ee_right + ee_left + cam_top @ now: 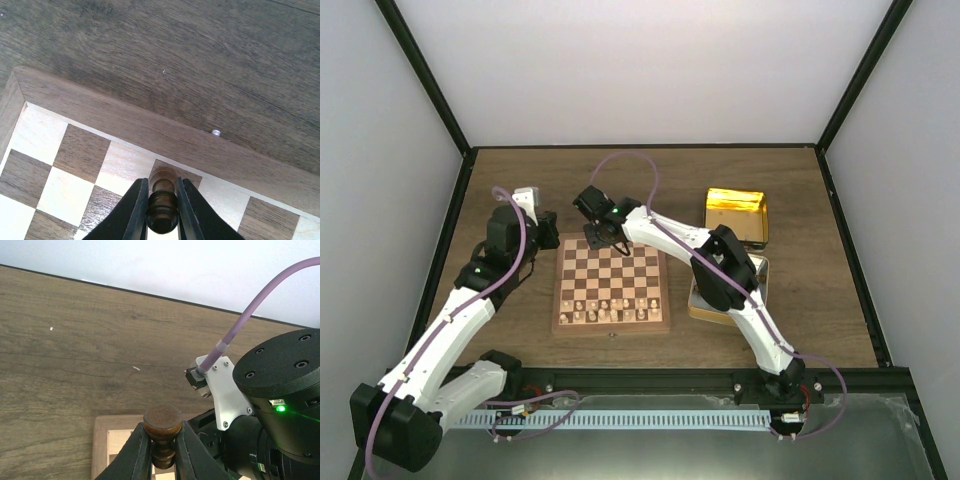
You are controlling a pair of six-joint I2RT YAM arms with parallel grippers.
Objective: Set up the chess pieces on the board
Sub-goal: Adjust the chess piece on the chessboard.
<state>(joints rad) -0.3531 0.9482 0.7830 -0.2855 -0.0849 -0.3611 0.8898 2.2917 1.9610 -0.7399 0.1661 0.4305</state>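
Chess pieces [162, 212] held in both end effectors

One dark piece [162, 419] sits clenched in the left end effector [162, 432] above the board [125, 125] corner. The right end effector [162, 185] grasps another over the far row. Pale chessmen [610, 312] fill the near rows. A gold tin [736, 213] rests on the bench [520, 180], well apart.

The left gripper [162, 442] pinched a dark brown chess piece [162, 421] between its fingers [137, 452], the round flat top standing above their tips. Under them lay the board [102, 440] corner, and to their right another arm's black wrist [282, 385].
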